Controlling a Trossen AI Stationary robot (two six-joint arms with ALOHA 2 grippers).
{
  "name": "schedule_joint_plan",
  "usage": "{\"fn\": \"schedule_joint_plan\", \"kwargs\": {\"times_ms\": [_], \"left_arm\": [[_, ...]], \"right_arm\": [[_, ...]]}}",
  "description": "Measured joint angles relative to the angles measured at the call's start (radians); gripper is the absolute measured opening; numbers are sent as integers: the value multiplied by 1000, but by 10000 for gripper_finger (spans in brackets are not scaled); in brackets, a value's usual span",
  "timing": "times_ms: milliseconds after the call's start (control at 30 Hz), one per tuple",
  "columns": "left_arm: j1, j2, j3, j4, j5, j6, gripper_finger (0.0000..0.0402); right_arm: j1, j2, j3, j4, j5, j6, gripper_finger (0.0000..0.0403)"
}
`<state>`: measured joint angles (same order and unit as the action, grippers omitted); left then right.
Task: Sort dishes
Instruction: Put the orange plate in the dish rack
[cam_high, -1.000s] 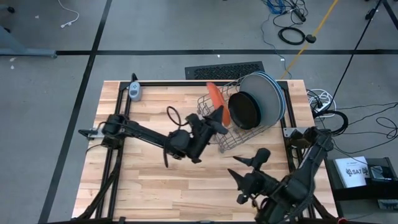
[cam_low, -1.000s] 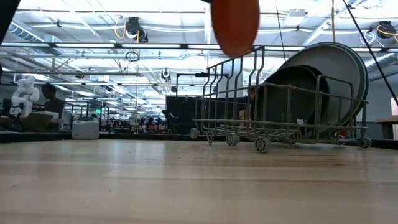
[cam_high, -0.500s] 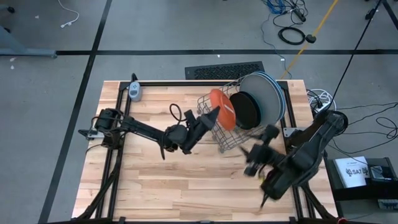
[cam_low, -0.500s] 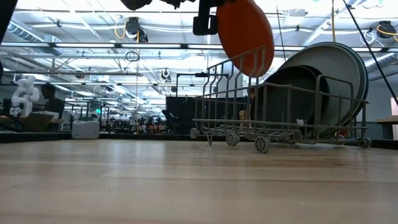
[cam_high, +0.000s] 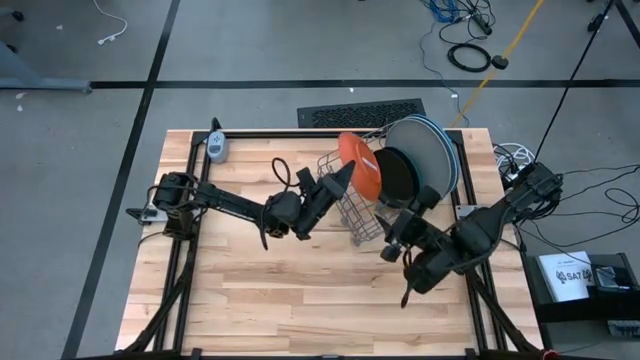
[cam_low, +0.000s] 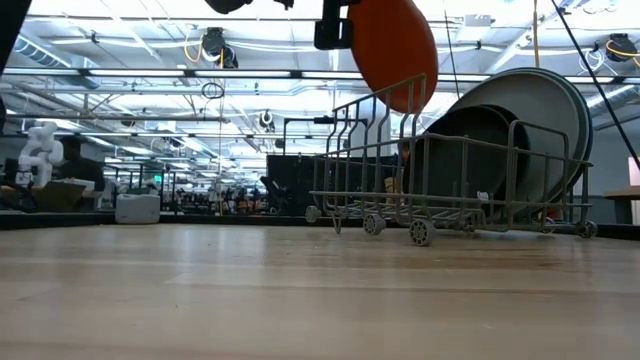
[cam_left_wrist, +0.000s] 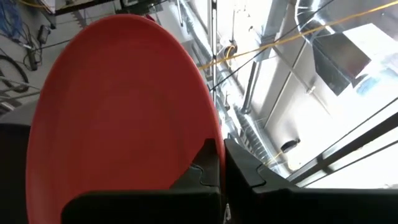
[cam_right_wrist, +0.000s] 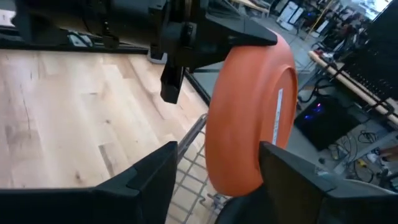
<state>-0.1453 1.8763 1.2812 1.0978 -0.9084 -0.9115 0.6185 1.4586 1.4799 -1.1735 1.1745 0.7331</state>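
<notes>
An orange plate (cam_high: 360, 165) hangs above the left end of the grey wire rack (cam_high: 365, 220), with my left gripper (cam_high: 343, 178) shut on it. In the low view the orange plate (cam_low: 395, 50) is above the rack's wires (cam_low: 450, 200). A black plate (cam_high: 398, 178) and large pale blue plates (cam_high: 435, 150) stand on edge in the rack, leaning toward its right end. My right gripper (cam_high: 405, 222) is open on the near right side of the rack. It faces the orange plate (cam_right_wrist: 249, 118) and touches nothing. My left gripper pinches the orange plate's rim (cam_left_wrist: 208, 146) between its two fingers (cam_left_wrist: 249, 177). It comes from the table's left, pointing slightly upward. The plate stands on edge, tilted, lifted clear of the rack and the table.
A small white device (cam_high: 216, 146) lies at the table's far left corner. The wooden tabletop (cam_high: 260, 290) left of and in front of the rack is bare. Cables and a box lie on the floor right of the table.
My left gripper has carried the orange plate toward the table's right, over the rack's left end and a little lower. It has rolled, so the plate shows more of its face. My right gripper has swung from the near edge toward the rack, staying open.
</notes>
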Motion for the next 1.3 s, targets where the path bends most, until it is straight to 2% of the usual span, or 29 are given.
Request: {"fn": "schedule_joint_plan", "kwargs": {"times_ms": [167,300,400,1100,1300], "left_arm": [[10,0,0,-7,25,-49,0],[16,0,0,-7,69,-56,0],[14,0,0,-7,71,-68,0],[47,0,0,-6,98,-33,0],[60,0,0,-6,112,0,0]], "right_arm": [[-54,0,0,30,-75,-48,260],[-82,6,0,52,-79,-90,303],[-97,6,0,78,-85,-131,320],[-138,6,0,41,-83,-152,316],[-172,6,-1,21,-130,-175,319]]}}
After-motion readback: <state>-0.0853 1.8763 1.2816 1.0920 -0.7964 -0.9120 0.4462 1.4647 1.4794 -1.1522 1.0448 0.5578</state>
